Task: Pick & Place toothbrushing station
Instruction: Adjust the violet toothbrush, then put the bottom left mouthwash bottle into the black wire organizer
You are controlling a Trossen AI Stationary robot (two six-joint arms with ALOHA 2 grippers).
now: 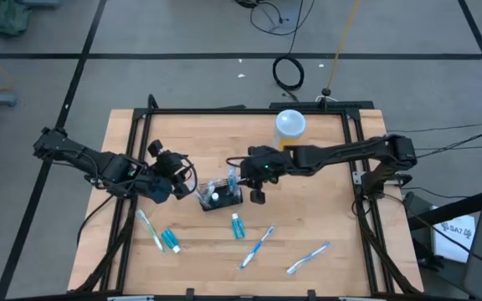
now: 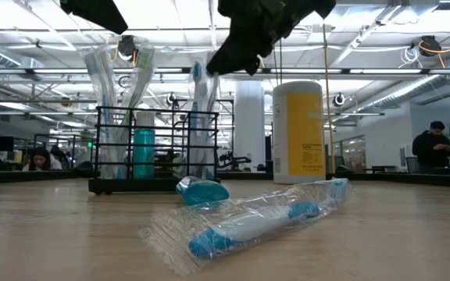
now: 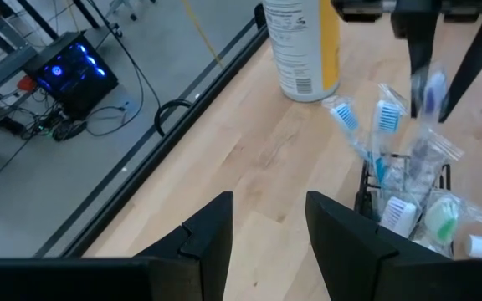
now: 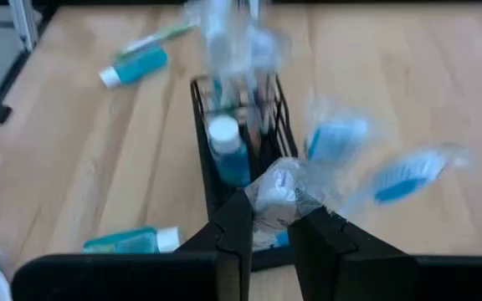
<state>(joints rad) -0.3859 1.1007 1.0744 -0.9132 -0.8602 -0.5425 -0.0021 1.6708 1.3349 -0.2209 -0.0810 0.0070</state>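
Note:
The black wire basket (image 1: 220, 197) stands mid-table with several wrapped blue-and-white toothbrushes (image 3: 383, 117) and a teal tube (image 4: 228, 155) upright in it. My right gripper (image 4: 270, 230) hovers at the basket's right side, shut on a clear-wrapped toothbrush (image 3: 429, 92). My left gripper (image 3: 266, 226) waits just left of the basket (image 1: 182, 186), open, with nothing between its fingers. Loose toothbrushes (image 1: 258, 247) (image 1: 308, 257) (image 1: 149, 230) and teal tubes (image 1: 238, 226) (image 1: 171, 241) lie flat on the near half of the table. My right gripper pinches the clear wrapper of a toothbrush (image 4: 279, 194) between its two fingers. The fingers (image 3: 417, 42) slant down from the table's right side, over the basket. The brush is blurred, and I cannot tell whether its lower end stands in the basket.
A tall white-and-yellow canister (image 1: 289, 125) stands behind the basket, toward the far edge. A black frame (image 1: 249, 109) runs round the table. In the low view a wrapped toothbrush (image 2: 248, 222) and a tube (image 2: 201, 190) lie in front of the basket (image 2: 155, 148).

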